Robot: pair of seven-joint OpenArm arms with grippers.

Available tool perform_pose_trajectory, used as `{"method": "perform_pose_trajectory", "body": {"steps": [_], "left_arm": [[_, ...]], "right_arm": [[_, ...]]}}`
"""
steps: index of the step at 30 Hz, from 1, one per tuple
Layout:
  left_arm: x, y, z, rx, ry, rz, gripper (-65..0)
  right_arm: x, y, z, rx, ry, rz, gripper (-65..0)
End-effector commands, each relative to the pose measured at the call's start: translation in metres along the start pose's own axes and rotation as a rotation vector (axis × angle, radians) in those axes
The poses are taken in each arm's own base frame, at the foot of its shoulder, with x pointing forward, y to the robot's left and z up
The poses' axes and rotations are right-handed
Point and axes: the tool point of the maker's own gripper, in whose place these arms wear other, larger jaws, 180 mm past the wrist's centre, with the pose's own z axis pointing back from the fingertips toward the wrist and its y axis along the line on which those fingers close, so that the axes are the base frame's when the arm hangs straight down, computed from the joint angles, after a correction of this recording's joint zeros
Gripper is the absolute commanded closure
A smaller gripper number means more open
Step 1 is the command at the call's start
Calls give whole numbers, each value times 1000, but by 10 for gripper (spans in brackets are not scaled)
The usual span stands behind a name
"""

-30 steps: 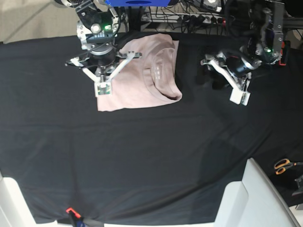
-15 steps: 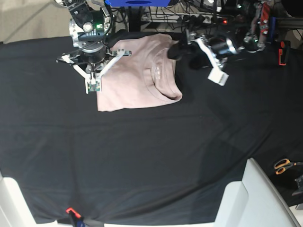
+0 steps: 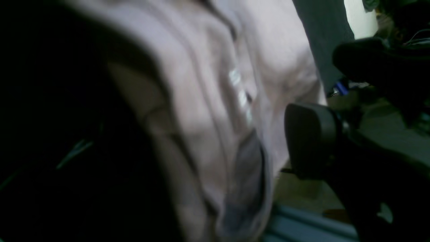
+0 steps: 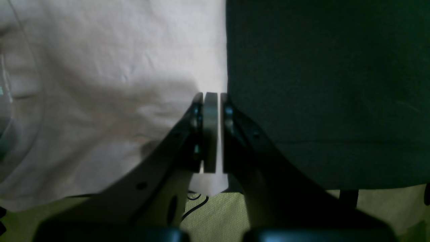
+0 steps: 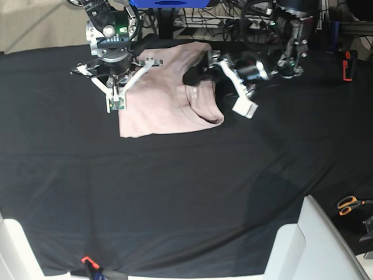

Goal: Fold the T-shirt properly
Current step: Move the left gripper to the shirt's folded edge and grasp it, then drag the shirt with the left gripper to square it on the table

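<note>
Since a second ago the left arm has swung from the right side of the table in over the pale pink short-sleeved cotton T-shirt [image 5: 166, 96], while the right arm has drawn back a little toward the table's far edge; the shirt itself lies as it did. Spread over the whole table is a large black cloth [image 5: 175, 192], and the shirt rests on it near the far edge, partly folded, its neckline side turned toward the left arm and a rounded fold at its near corner; the left gripper [image 5: 198, 73] reaches low across the shirt's collar, tilted sideways, its dark fingers [image 3: 310, 141] spread wide and released, nothing between them; its wrist view is blurred, showing the collar seam and a small pale label close under the camera. The right gripper [image 4: 211, 132] hangs just beside the shirt's straight side edge, where pink cloth meets black, its two flat pads pressed together and clenched on nothing visible; a sliver of pink shows behind them. At the table's near corners stand two white moulded plastic pieces [image 5: 303, 245]; a pair of orange-handled scissors [image 5: 349, 204] lies beyond the cloth's edge on the left arm's side; a small orange clip [image 5: 87, 261] grips the cloth's near hem.
</note>
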Motion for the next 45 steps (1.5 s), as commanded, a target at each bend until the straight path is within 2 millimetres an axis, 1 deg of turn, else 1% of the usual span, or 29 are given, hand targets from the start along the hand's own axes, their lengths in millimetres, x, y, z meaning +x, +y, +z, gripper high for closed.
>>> {"method": "perform_pose_trajectory", "body": {"steps": [1, 4, 5, 8, 9, 10, 12, 14, 15, 18, 20, 22, 24, 26, 31, 33, 34, 36, 38, 41, 45], "left_arm": [[-9, -1, -4, 15, 46, -15, -650], [-11, -3, -8, 22, 53, -21, -643], [-12, -2, -8, 23, 53, -20, -607], [-12, -3, -9, 21, 49, -16, -439], [-13, -3, -10, 20, 56, -14, -374], [-10, -3, -13, 15, 55, -15, -309], [-12, 2, -17, 18, 67, 3, -171], [-12, 5, -18, 19, 70, 11, -18], [-10, 7, -18, 23, 71, 7, 0], [-1, 12, -16, 34, 66, -12, 0], [4, 32, -8, 106, 86, -1, 0], [15, 45, -3, 152, 119, -8, 0], [26, 55, 4, 181, 167, -63, 0], [35, 61, 4, 201, 239, -170, 0], [44, 61, -9, 236, 435, -482, 0], [49, 59, -14, 252, 491, -599, 0], [53, 60, -13, 267, 513, -658, 0], [59, 55, -16, 282, 549, -789, 0], [71, 50, -19, 307, 574, -921, 0], [88, 52, -21, 352, 614, -1064, 0], [107, 44, -26, 317, 689, -1258, 0]], "right_arm": [[11, -8, 1, -23, -39, -15, -15], [11, -21, -2, -54, -35, -33, -15], [11, -25, -2, -65, -36, -40, -15], [8, -40, -3, -101, -32, -59, -15], [9, -46, -3, -117, -45, -67, -15], [8, -54, -3, -137, -56, -75, -15], [5, -72, -2, -187, -66, -106, -15], [2, -82, -2, -220, -62, -145, -15], [-1, -90, -2, -242, -58, -159, -15], [-4, -105, -2, -279, -51, -179, -15], [-4, -112, -2, -296, -50, -186, -15], [-5, -117, -2, -311, -48, -195, -15], [-4, -118, -2, -312, -51, -196, -15], [-3, -118, -2, -312, -53, -198, -15], [-5, -113, -4, -283, -42, -242, -15], [-8, -116, -5, -276, -31, -283, -15], [-10, -118, -6, -273, -24, -302, -15], [-16, -121, -8, -273, -7, -330, -15], [-18, -125, -11, -282, 2, -338, -15], [-23, -125, -15, -284, 21, -336, -15], [-23, -125, -15, -283, 21, -335, -15]]}}
